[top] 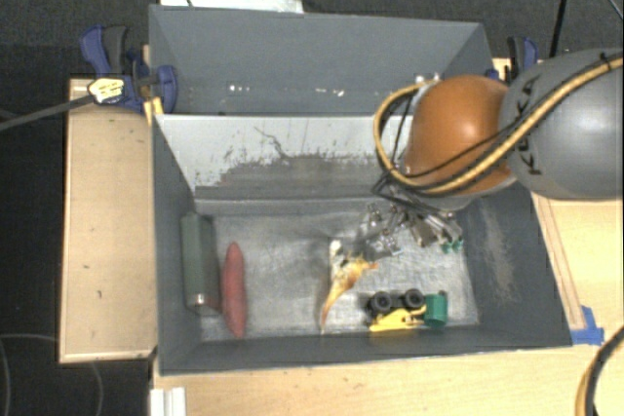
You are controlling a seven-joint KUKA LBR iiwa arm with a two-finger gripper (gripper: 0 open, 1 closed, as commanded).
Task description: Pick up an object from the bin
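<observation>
My gripper hangs low in the bin's right half, below the orange cover on the wrist. Just to its lower left lies a thin orange and yellow thing with a white tip, pointing down toward the bin's front wall; it seems to touch the gripper's metal end, though I cannot tell if it is gripped. In front of the gripper, near the front wall, rests a small yellow, black and green toy.
Along the bin's left wall a grey-green cylinder lies lengthwise, and a red rod-shaped thing lies right beside it. The arm and its cables cover the bin's right back part.
</observation>
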